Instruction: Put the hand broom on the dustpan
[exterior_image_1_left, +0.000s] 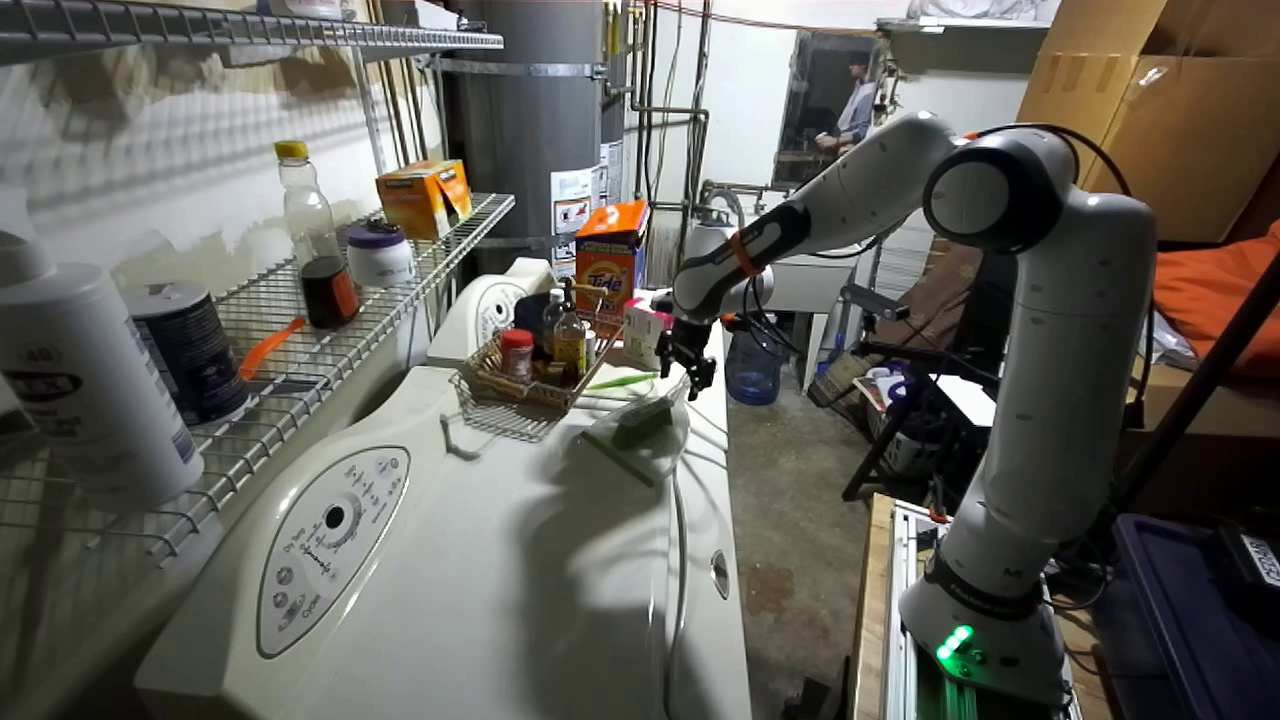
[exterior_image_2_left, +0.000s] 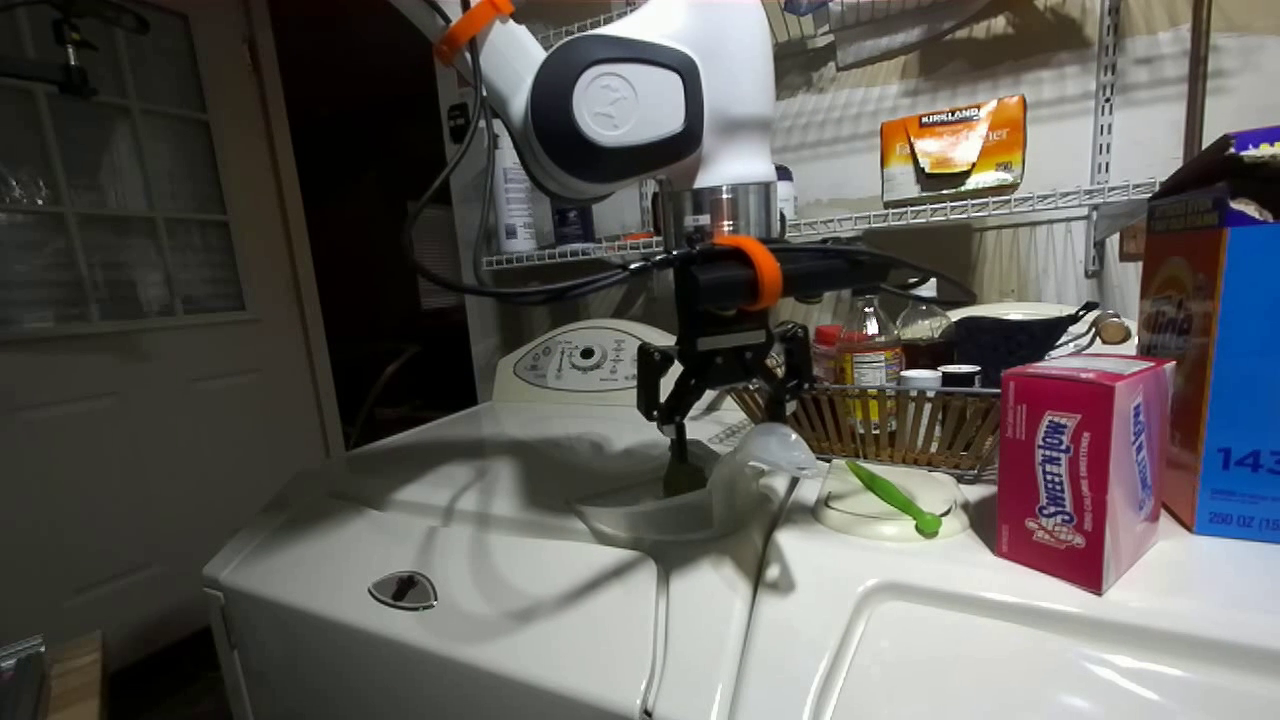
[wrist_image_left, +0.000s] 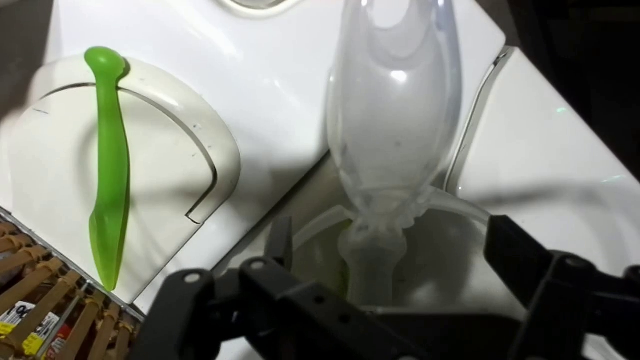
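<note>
A pale, translucent dustpan (exterior_image_1_left: 662, 458) lies on the white machine top, and its pan also shows in an exterior view (exterior_image_2_left: 655, 522). A dark green block, apparently the hand broom's bristles (exterior_image_1_left: 643, 424), lies on the pan; it also shows in an exterior view (exterior_image_2_left: 685, 478). In the wrist view a clear handle (wrist_image_left: 395, 120) runs up from the pan; I cannot tell whether it belongs to the broom or the dustpan. My gripper (wrist_image_left: 387, 237) is open above the pan, its fingers either side of the pale neck. One finger of the gripper (exterior_image_2_left: 728, 435) is close to the green block; contact is unclear.
A bright green utensil (wrist_image_left: 110, 150) lies on a lid beside the dustpan. A wicker basket (exterior_image_2_left: 870, 430) of bottles stands behind. A pink sweetener box (exterior_image_2_left: 1080, 470) and a Tide box (exterior_image_1_left: 610, 265) stand nearby. A wire shelf (exterior_image_1_left: 290, 360) runs along the wall.
</note>
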